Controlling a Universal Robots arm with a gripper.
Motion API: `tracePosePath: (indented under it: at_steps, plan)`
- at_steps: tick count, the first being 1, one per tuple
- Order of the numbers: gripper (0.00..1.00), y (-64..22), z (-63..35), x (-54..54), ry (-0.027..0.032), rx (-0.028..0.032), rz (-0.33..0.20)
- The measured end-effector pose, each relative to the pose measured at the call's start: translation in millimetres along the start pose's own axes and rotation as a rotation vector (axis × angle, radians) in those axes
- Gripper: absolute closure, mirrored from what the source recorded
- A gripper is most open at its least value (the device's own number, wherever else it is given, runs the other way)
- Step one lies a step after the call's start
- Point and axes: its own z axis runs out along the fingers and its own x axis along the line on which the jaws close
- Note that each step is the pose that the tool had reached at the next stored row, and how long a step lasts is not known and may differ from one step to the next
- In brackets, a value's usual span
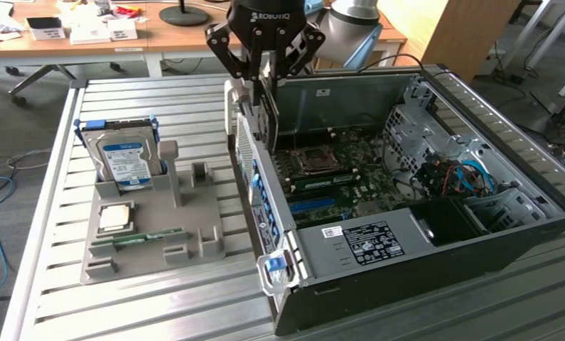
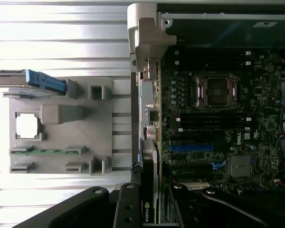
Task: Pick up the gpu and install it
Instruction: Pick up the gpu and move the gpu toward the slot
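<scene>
Gripper (image 1: 264, 77) is seen partly closed, fingers clamped on the top edge of the gpu (image 1: 267, 117). The card is held on edge, hanging straight down. In the wrist view the gripper (image 2: 151, 199) is seen with the gpu (image 2: 147, 210) pinched between the fingers, logo label visible.

Gpu is positioned just inside the rear wall of the computer case (image 1: 424, 284), above the motherboard (image 1: 358, 192), towards the case's far rear corner. Whether the card touches the board cannot be told. One blue slot (image 2: 192, 148) is seen on the board just beside the card.

The case is laid on its side, open, on the slatted table (image 1: 149, 305), towards the table edge on the exterior view's right.

Count:
- 1 gpu, in the gripper
- 1 case
- 1 grey tray (image 1: 159, 213), set just beside the case, towards the table edge on the exterior view's left
- 1 hard drive (image 1: 123, 156), stood upright at the tray's far corner
- 1 processor chip (image 1: 114, 217), laid flat along the tray's outer edge
- 1 memory stick (image 1: 135, 239), stood on its long edge near the tray's near edge
</scene>
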Motion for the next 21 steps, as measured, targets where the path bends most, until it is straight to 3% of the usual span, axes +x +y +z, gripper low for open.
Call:
tracePosePath:
  at_steps: [21]
  plan:
    - [0.73,2.5,0.7,-27.8,0.0,0.0001,0.0]
